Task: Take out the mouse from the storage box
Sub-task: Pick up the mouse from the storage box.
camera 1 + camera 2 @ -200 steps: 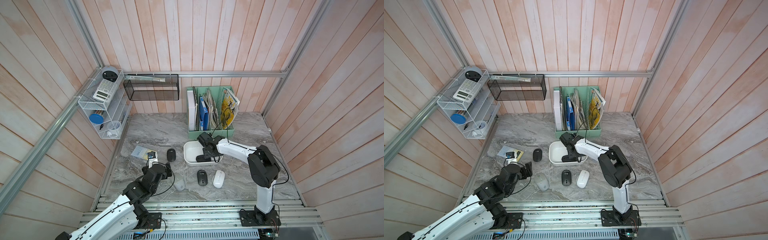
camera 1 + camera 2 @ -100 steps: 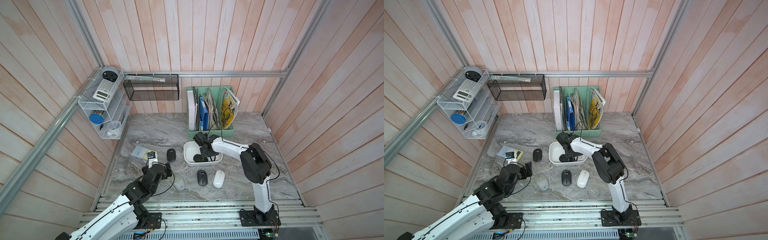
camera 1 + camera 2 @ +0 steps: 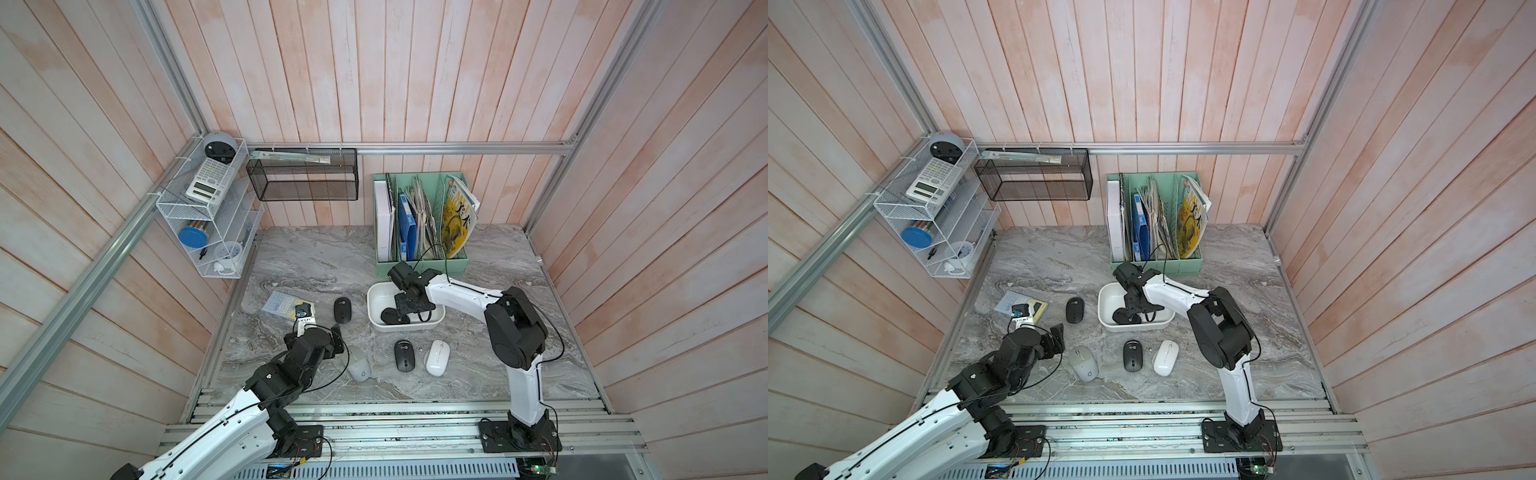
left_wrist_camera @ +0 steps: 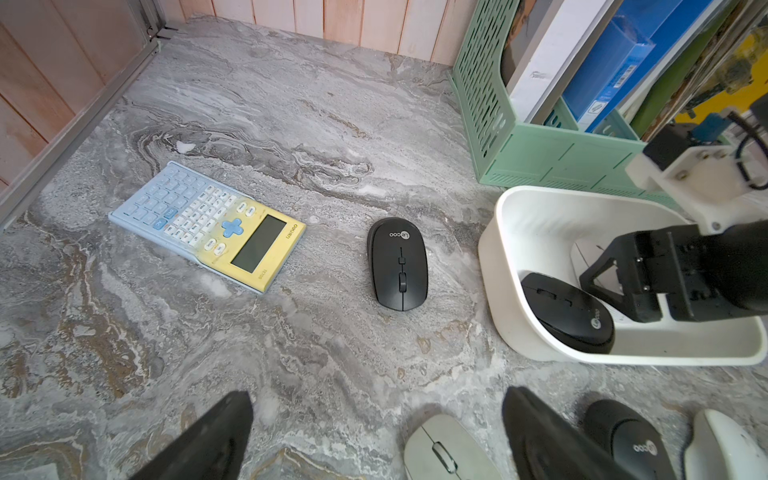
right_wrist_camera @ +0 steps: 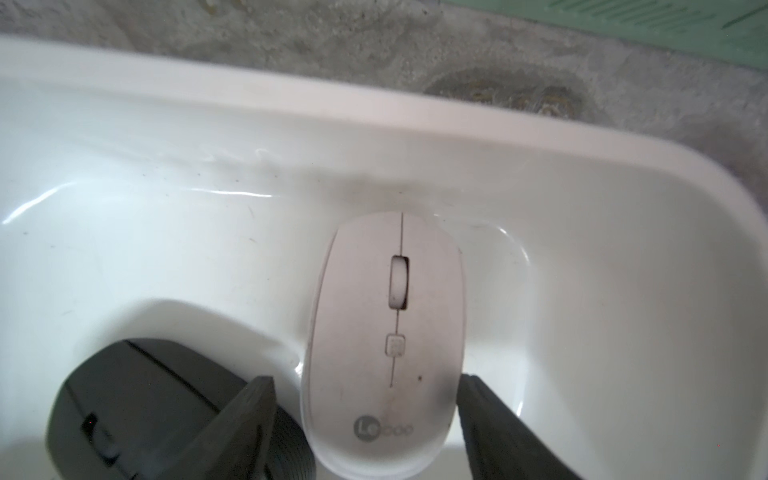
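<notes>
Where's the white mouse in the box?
The white mouse lies on the box floor between the right gripper's fingers, black mouse beside it: right wrist view.

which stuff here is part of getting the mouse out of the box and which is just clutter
Job: storage box, white mouse and black mouse inside it, right gripper open around the white mouse.
Lying about: calculator, file holder, mesh basket, wire shelf, grey mouse.

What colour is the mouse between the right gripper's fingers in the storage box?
That mouse is white with a grey logo, clearest in the right wrist view.
</notes>
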